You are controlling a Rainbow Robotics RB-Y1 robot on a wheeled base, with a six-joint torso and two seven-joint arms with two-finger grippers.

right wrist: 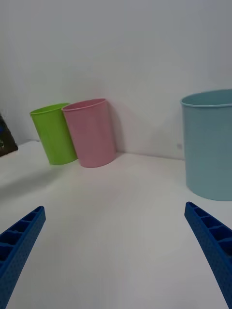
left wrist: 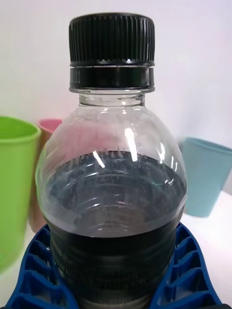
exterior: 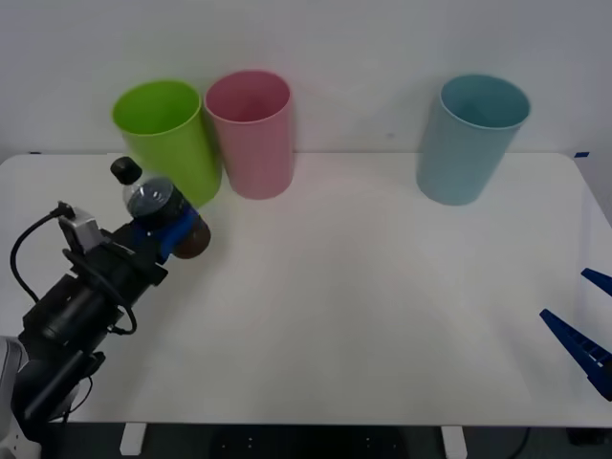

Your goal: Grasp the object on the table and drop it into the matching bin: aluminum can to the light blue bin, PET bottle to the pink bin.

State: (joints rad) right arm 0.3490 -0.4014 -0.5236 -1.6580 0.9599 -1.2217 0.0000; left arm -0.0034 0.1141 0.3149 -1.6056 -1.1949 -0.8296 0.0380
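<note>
My left gripper (exterior: 170, 229) is shut on the PET bottle (exterior: 158, 203), a small clear bottle with a black cap and dark brown lower half. It holds the bottle at the left of the white table (exterior: 363, 316), just in front of the lime green bin. In the left wrist view the bottle (left wrist: 112, 183) stands upright between my blue fingers (left wrist: 34, 270). The pink bin (exterior: 251, 134) stands at the back, right of the bottle. The light blue bin (exterior: 470, 139) is at the back right. My right gripper (exterior: 585, 330) waits open at the table's right edge.
A lime green bin (exterior: 167, 139) touches the pink bin's left side and stands right behind the held bottle. The right wrist view shows the pink bin (right wrist: 91, 133), the green bin (right wrist: 53, 133) and the light blue bin (right wrist: 209, 145) across bare white tabletop.
</note>
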